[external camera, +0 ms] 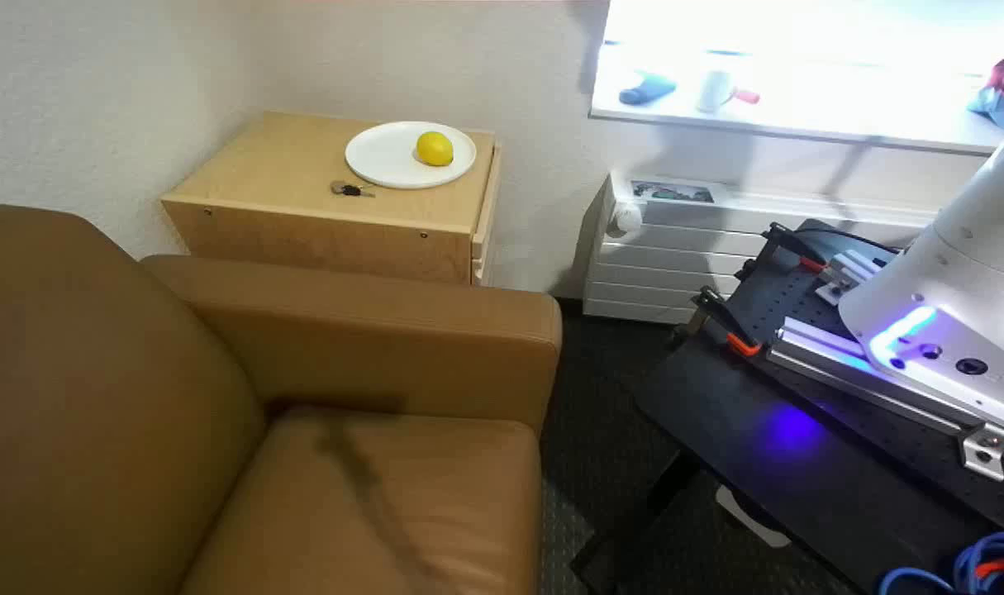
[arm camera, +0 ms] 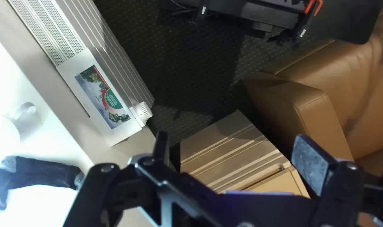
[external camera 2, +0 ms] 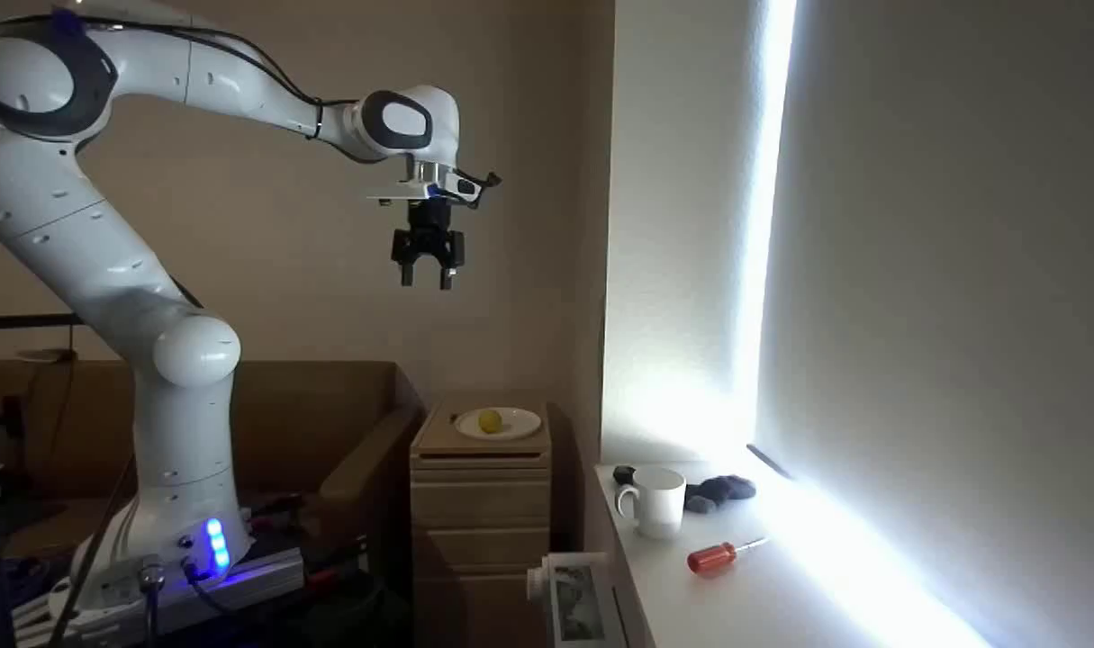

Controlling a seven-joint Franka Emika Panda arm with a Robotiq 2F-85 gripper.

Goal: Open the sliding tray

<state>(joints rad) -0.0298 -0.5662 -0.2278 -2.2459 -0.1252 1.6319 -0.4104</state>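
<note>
Though the heater label [arm camera: 102, 96] shows, I can't read it. My gripper [external camera 2: 427, 278] hangs spread, higher than the tray [external camera 2: 481, 463].

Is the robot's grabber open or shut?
Open. In an exterior view, the gripper shows a clear gap between its two fingers; in the wrist view, too, they stand wide apart.

Lemon [external camera: 435, 149] on the plate [external camera: 380, 157], plate on the cabinet [external camera: 262, 173], keys [external camera: 353, 190] just beside the plate! At the cabinet's front, the sliding tray [external camera 2: 480, 463] sits above the drawers [external camera 2: 480, 506]. In an exterior view, sofa [external camera: 369, 347] before the cabinet, radiator [external camera: 663, 256] off to the right. And on the windowsill [external camera 2: 682, 594], in an exterior view: mug [external camera 2: 660, 504] behind, screwdriver [external camera 2: 713, 559] in front, rightward. Gripper [external camera 2: 426, 282] hanging higher than everything there!
</note>
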